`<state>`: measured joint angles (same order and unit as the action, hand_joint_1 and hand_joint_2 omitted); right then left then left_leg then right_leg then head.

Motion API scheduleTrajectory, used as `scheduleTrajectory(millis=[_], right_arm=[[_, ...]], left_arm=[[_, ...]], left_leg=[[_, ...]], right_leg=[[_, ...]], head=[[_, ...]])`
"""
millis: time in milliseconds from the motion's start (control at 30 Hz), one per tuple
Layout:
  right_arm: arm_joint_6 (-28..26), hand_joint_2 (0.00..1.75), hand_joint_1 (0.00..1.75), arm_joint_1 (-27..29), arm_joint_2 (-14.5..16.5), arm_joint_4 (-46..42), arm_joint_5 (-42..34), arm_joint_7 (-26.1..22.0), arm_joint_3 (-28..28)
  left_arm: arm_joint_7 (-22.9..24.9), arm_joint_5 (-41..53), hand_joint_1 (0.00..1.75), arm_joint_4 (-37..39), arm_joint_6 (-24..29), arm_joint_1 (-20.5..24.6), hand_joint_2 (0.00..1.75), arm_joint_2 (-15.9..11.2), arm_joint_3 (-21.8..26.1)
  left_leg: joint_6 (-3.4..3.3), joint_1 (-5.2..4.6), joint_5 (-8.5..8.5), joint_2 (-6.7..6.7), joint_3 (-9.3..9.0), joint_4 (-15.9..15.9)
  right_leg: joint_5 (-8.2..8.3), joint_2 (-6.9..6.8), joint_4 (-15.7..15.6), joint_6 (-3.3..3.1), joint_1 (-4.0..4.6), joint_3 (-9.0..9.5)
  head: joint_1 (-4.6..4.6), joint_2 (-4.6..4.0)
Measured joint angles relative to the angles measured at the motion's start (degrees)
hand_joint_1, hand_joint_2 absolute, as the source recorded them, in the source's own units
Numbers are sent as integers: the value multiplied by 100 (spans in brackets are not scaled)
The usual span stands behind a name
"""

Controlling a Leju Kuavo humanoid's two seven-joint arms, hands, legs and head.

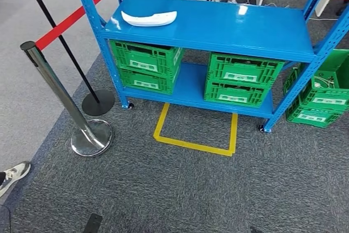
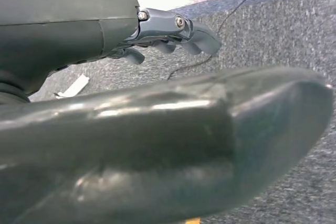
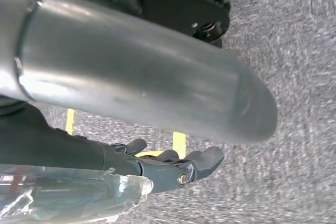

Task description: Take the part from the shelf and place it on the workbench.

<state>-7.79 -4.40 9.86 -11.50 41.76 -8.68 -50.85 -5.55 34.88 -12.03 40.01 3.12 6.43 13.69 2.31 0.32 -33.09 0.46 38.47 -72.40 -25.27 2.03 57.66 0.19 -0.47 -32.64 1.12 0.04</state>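
Note:
The part (image 1: pixel 149 18) is a long, curved white piece lying flat at the left end of the blue shelf's (image 1: pixel 230 28) upper board, a few steps ahead of me. My left hand (image 2: pixel 158 129) hangs over the grey carpet, its thick thumb and dark fingers (image 2: pixel 186 31) stretched out and apart, holding nothing. My right hand (image 3: pixel 138 87) hangs the same way above the carpet, its fingers (image 3: pixel 186 166) straight and nothing in it. Both hands are far from the part.
Green crates (image 1: pixel 146 65) (image 1: pixel 240 77) stand on the lower shelf board, and more green crates (image 1: pixel 325 91) sit right of the shelf. A yellow tape square (image 1: pixel 197 135) marks the carpet in front. Two stanchions (image 1: pixel 88 135) (image 1: pixel 98 102) with red belts stand left. A person's shoe (image 1: pixel 14 174) shows at the left.

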Motion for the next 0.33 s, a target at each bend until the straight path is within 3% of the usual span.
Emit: scheduleTrajectory(millis=[33,100,167,200,300,333], right_arm=[[-4,0,0,9,0,0,5,19,-1],[-8,0,0,17,-1,1,31,90,-1],[-13,0,0,13,-2,1,51,165,0],[-15,0,0,14,-2,0,58,186,0],[-17,0,0,36,-2,0,71,207,1],[-17,0,0,41,-2,0,72,208,1]], left_arm=[[3,-33,0,1,3,-11,0,-13,19],[-3,-99,0,2,12,-19,0,-50,76],[-32,-135,0,3,15,-19,0,-72,135],[-54,-139,0,3,14,-22,0,-76,158],[-99,-106,0,3,4,-30,0,-80,197],[-103,-95,0,3,2,-31,0,-79,203]], left_leg=[[10,11,169,-5,-58,164],[39,47,589,-41,-366,867],[19,80,761,-118,-599,1409],[-1,87,758,-149,-632,1507],[-67,70,756,-159,-629,1534],[-77,64,756,-160,-629,1534]], right_leg=[[-1,39,4,11,-9,4],[-15,97,24,60,-17,8],[-42,135,72,120,-2,-27],[-51,144,88,101,13,-56],[-66,138,74,-90,23,-99],[-70,136,69,-116,23,-98]], head=[[1,0],[3,0],[8,0],[8,0],[-20,0],[-27,0]])
